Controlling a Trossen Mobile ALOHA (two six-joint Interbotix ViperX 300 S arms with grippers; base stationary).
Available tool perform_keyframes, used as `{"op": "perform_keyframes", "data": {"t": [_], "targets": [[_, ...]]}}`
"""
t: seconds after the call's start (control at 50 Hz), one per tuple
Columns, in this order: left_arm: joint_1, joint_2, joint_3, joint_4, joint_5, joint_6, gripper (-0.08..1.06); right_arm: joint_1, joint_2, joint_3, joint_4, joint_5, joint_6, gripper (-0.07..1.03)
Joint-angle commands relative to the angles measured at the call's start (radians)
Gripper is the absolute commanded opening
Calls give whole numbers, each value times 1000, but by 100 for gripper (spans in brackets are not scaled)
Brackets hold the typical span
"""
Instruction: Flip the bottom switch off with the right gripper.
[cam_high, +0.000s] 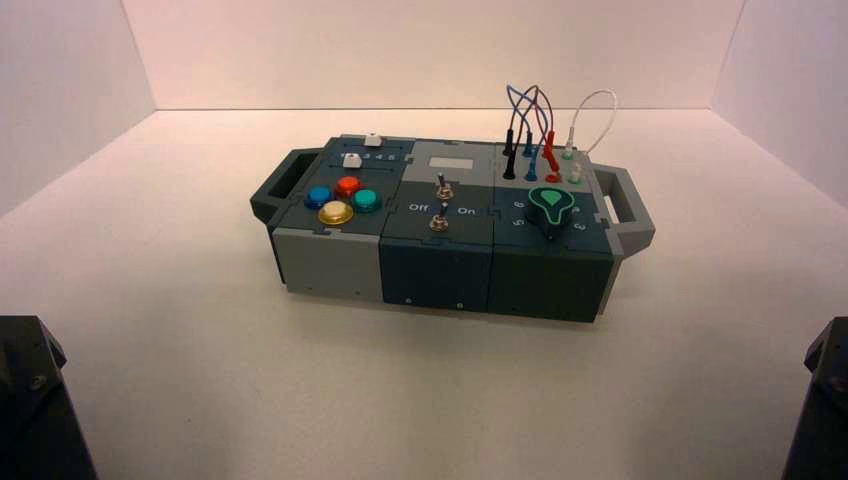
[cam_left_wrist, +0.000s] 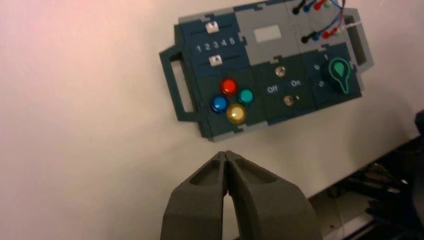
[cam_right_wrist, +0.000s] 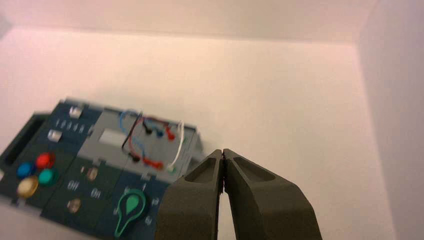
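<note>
Left gripper is out of the high view, fingers pressed together, well short of the box; it is idle. The box stands at frame centre; left to right it carries four coloured buttons, two silver toggles, a green knob and wires at the upper right. The bottom switch sits in the centre module, nearer the front edge, just below the "Off"/"On" lettering; its lever position cannot be read. Right gripper is out of the high view, fingers pressed together, holding nothing, well apart from the switch. Likely faults: striking the upper switch, which stands just behind the target; brushing the knob when approaching from the right; pushing too hard and sliding the box. Open table lies all around the box; the front and right approaches look clear, while the wires crowd the rear right corner.
</note>
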Motion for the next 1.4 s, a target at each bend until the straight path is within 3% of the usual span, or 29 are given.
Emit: {"op": "perform_keyframes", "data": {"t": [0.02,0.26,0.8,1.4], "targets": [[-12,-28,21,-5,9,-18,-3,55,54,-41,11,26,2,-2],[-18,-17,55,-9,31,-20,-3,118,123,-49,63,89,3,-2],[-18,-3,64,-9,17,-43,-3,126,175,-43,193,123,17,-2],[-20,-9,86,-9,11,-43,-3,141,247,-37,198,86,14,-2]]}}
